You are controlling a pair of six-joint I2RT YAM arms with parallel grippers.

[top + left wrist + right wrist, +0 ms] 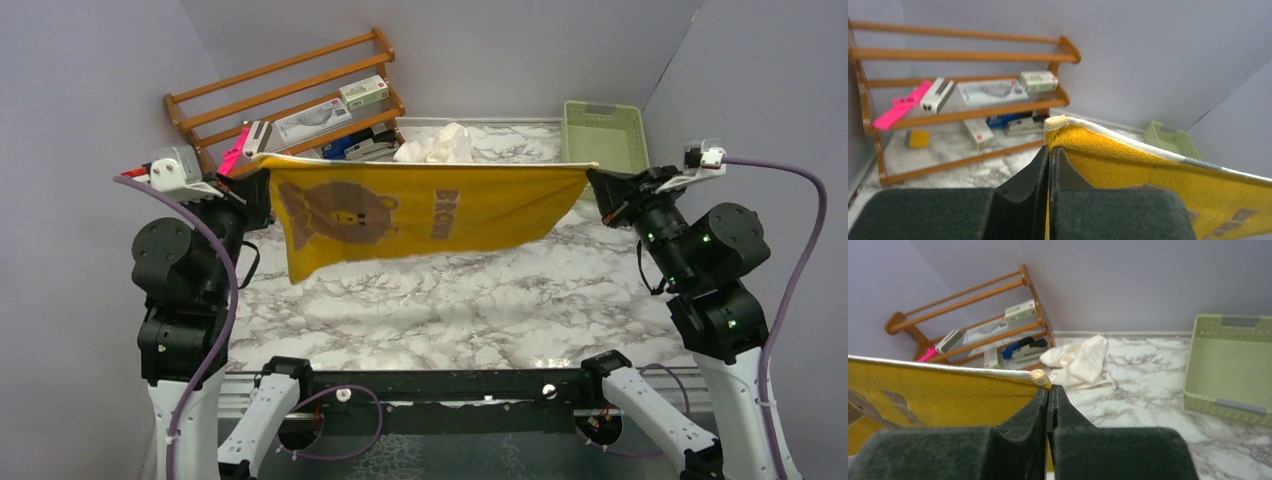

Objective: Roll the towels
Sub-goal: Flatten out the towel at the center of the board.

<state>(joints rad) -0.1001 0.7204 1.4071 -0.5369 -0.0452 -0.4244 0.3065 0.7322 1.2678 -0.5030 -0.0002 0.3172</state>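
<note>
Noted mustard-yellow towel (420, 215) off the bench (450, 300), stretched in the air from left to right above its middle. Found left gripper (1049, 150) pressed together on the towel's upper left corner, pinching the cloth between the dark pads, with the white-edged hem folded over above the fingertips. Found right gripper (1049, 390) likewise pressed together, pinching the upper right corner just below the corded hem.

Logged upper hem as nearly straight and level between the two grips. Logged lower edge as slanting, with the lower left corner hanging lowest, toward the bench's left edge. Unable to judge contact of that corner with the marble. Recorded a brown animal figure printed on the left half of the cloth and brown lettering right of centre, turned sideways.

Found cream towel (437, 145) crumpled in a loose heap at the far edge of the bench, about mid-width, behind the hanging cloth and apart from both grippers.

Noted wooden rack (290, 95) at the far left corner, set askew, with small boxes and a pink item on its shelves and its right end just beside the cream towel. Noted pale green basket (605, 132) at the far right corner, upright, well apart from the cream towel.
</note>
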